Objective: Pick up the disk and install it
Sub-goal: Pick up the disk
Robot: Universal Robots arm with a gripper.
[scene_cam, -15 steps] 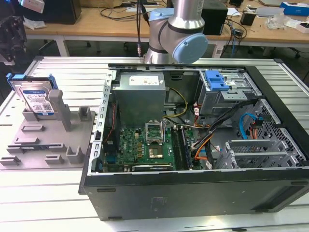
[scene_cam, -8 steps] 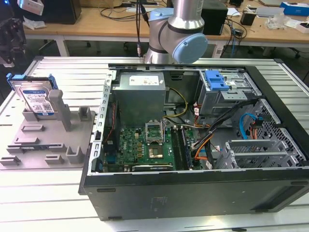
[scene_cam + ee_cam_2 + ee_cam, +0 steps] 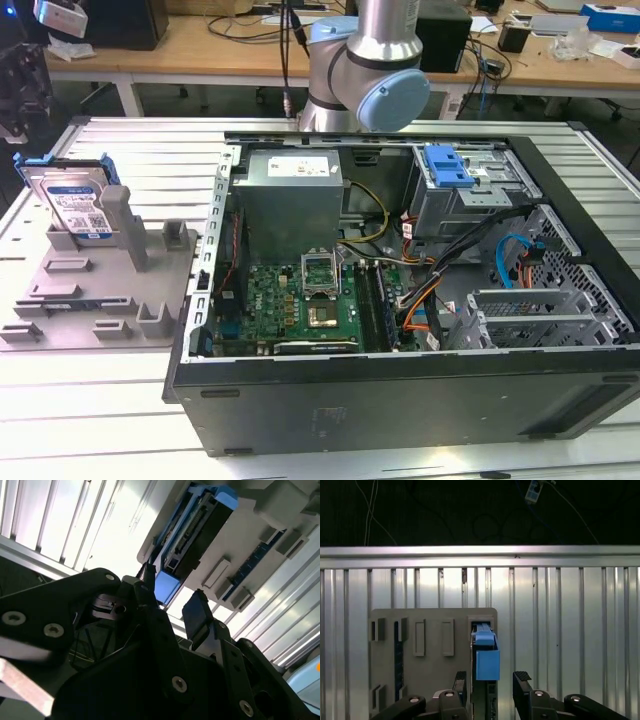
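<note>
A: Gripper point(image 3: 491, 675) state?
B: Released. Fingers point(image 3: 522, 681) are spread with nothing clamped between them. Both wrist views look past them down at the grey holder point(image 3: 432, 672).
A: Where's the disk?
B: The disk point(image 3: 486, 656) stands on edge in a slot at one end of the holder, blue frame uppermost. It shows through the finger gap and lines up with it. It looks apart from the fingers, no contact.
A: Which step?
B: Judged to be the approach for the pick. The disk sits in the holder, so the pick isn't made and the install isn't begun.
A: What does a grasp call for from here?
B: Probably a straight drop toward the holder with one finger on each side of the disk's thin edge. The gap looks tight against the slot walls, so a small twist could clip the frame. That's judgement, not observation.
A: Surface?
B: The holder lies flat on a slatted aluminium table point(image 3: 130, 150). An open computer case point(image 3: 400, 395) lies on its side just beside the holder, on the exterior view's right. There's a blue bracket point(image 3: 447, 165) inside the case, at the end far from the holder.
A: Room?
B: The arm point(image 3: 375, 60) rises behind the case. Further from the holder stand cluttered wooden benches point(image 3: 200, 45).
</note>
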